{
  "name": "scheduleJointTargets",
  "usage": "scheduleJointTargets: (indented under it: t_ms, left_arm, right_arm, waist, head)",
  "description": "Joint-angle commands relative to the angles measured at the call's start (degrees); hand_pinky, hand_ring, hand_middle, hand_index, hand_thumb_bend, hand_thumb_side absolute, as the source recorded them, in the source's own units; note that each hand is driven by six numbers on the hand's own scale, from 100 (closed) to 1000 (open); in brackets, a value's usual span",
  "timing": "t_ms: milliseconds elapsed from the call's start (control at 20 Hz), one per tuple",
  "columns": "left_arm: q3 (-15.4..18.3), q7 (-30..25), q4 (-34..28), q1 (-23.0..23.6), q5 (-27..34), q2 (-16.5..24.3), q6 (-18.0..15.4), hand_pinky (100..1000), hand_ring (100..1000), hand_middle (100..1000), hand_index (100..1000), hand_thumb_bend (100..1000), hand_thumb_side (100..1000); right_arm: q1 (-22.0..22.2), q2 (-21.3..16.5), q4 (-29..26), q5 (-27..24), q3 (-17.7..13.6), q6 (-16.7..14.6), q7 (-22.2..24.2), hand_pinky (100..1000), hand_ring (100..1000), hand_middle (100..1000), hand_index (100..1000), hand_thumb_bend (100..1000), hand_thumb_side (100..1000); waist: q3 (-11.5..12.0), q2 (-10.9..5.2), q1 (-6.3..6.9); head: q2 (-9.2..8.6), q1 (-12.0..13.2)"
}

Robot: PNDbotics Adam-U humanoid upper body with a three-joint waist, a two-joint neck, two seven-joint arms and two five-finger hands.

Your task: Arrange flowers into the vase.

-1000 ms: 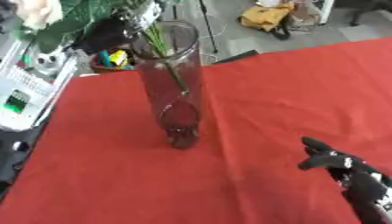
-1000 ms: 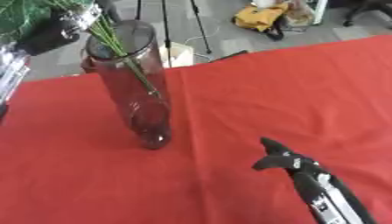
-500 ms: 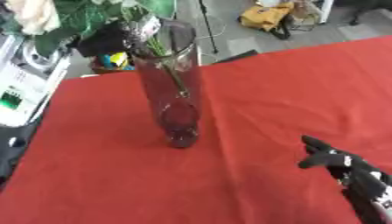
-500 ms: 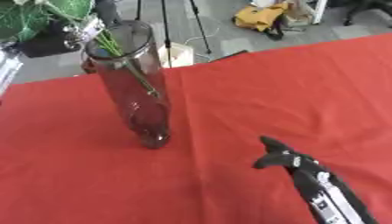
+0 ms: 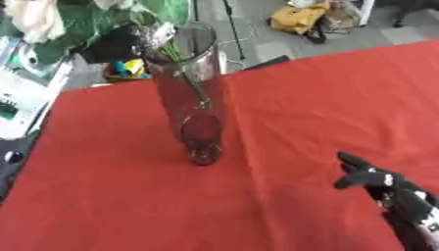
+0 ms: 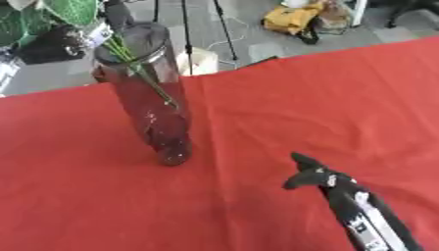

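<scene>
- Several green stems (image 6: 141,73) already reach down into the vase (image 5: 195,122), upright on the red cloth (image 5: 283,122); blooms remain above the rim.
- Left hand (image 5: 120,44) apparently holds the stems at the rim; its fingers cannot be made out.
- Right hand (image 6: 310,174) rests idle and relaxed, holding nothing.

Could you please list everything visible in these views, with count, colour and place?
vase: one, clear glass, upright on the cloth, left of centre
flower stems: a few, green, slanting down into the vase from its rim
leaves and blooms: green with pale flowers, upper left above the vase
tablecloth: one, red, covering the table
yellow bag: one, on the floor beyond the table
left hand: black, upper left at the vase's rim, holding the stems
right hand: black, lower right, low over the cloth, away from the vase
</scene>
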Motion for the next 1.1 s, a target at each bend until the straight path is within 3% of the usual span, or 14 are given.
scheduleJointTargets:
  t_ms: [50,600,1100]
  left_arm:
    - [1.4,-0.5,-0.9,-0.9,0.4,2.0,-0.3,621,696,832,932,100,891]
    - [1.9,-0.6,-1.8,-1.8,7.3,1.5,1.3,608,662,819,919,100,949]
    - [1.5,-2.9,-2.2,-1.4,4.6,2.6,0.7,648,728,863,959,100,941]
  right_arm:
    - [-0.1,-0.6,-1.1,-0.2,-0.3,0.2,-0.1,1000,1000,653,767,100,996]
    - [0.0,-0.4,-1.1,0.1,-0.2,0.8,-0.1,1000,1000,651,766,100,997]
    - [0.1,-0.5,-1.1,-0.1,-0.4,0.9,-0.1,1000,1000,650,767,100,997]
  waist:
    - [0.1,-1.70,-0.31]
    - [0.4,-1.71,-0.35]
    - [0.7,-2.01,-0.21]
  head:
    - [0.11,0.0]
    - [-0.19,0.0]
    - [0.05,-0.1]
